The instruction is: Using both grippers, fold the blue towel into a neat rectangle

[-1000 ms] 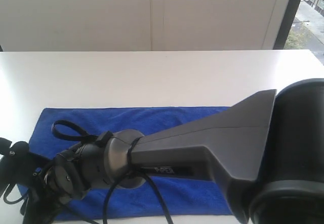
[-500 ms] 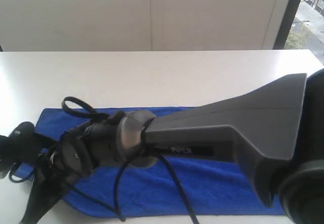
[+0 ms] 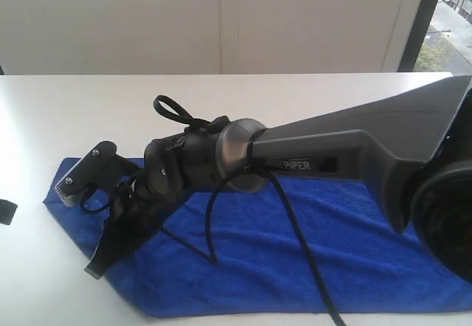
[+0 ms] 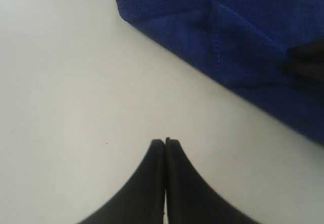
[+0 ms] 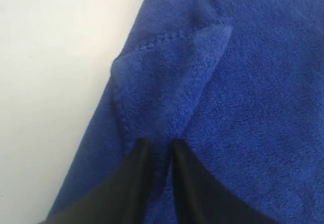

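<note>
We see the towel (image 3: 354, 252) spread along the worktop's (image 3: 295, 105) near edge, its long side running left to right. Our right pincer (image 5: 158, 150) reaches across to the towel's left end and grasps a raised, folded-over corner of it between narrowly set fingers. Our left pincer (image 4: 165, 143) is clenched on nothing, its fingers pressed together, over bare worktop just beside the towel's hemmed edge.

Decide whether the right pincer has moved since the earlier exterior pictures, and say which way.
Yes. Judged against the table's far edge, the right pincer has moved up the view toward that edge and to the right, pinching the towel.
</note>
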